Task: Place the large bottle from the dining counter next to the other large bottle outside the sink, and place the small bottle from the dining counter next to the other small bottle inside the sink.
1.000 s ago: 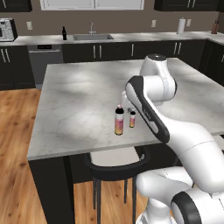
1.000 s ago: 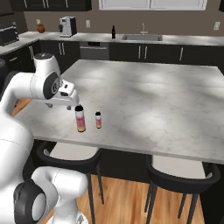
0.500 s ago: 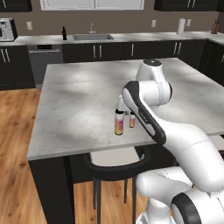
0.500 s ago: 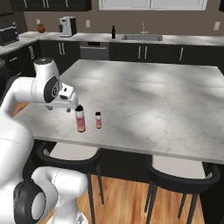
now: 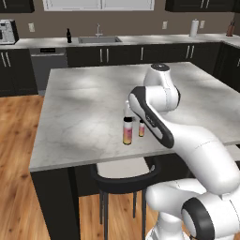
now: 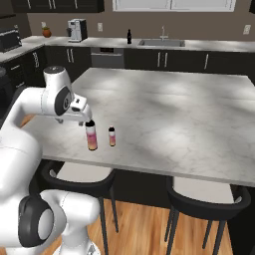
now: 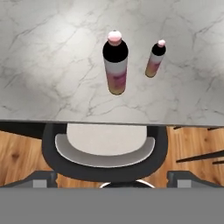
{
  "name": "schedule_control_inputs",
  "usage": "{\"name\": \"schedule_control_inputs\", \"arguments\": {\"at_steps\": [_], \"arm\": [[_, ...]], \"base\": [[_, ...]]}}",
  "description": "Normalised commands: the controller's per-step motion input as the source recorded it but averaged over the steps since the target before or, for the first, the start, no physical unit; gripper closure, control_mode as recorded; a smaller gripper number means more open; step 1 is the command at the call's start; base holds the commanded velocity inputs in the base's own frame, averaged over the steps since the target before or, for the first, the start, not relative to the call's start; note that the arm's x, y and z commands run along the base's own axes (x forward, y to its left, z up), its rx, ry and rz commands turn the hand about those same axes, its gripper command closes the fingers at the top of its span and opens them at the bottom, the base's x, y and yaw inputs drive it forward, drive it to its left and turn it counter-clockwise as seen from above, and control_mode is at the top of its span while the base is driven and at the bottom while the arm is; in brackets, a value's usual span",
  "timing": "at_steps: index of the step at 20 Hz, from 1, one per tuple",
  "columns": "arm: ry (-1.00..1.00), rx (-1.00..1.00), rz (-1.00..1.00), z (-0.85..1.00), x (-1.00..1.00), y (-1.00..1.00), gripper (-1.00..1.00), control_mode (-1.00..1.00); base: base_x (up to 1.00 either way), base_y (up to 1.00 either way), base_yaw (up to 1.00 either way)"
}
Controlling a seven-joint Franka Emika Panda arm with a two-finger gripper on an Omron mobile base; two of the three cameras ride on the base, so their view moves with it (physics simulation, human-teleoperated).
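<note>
Gripper [image 6: 85, 121] hung jaws wide near large bottle [image 6: 91, 135], which I judged first pick; small bottle [image 6: 112, 136] stood just beside.

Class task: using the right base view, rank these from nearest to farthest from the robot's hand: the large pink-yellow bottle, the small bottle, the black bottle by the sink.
1. Large bottle: just ahead of the open hand, near the dining counter's front edge.
2. Small bottle: just right of the large one in this view.
3. Black bottle: on the far worktop, left of the sink.
</note>
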Motion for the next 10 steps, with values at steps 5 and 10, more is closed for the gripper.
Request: {"name": "schedule_control_inputs", "arguments": {"at_steps": [5, 10], "arm": [[0.0, 0.0, 0.02, -0.18, 0.37, 0.0, -1.0, -1.0], [-0.04, 0.0, 0.03, -0.25, 0.27, 0.0, -1.0, -1.0]], "base": [[0.0, 0.0, 0.0], [0.0, 0.0, 0.0]]}}
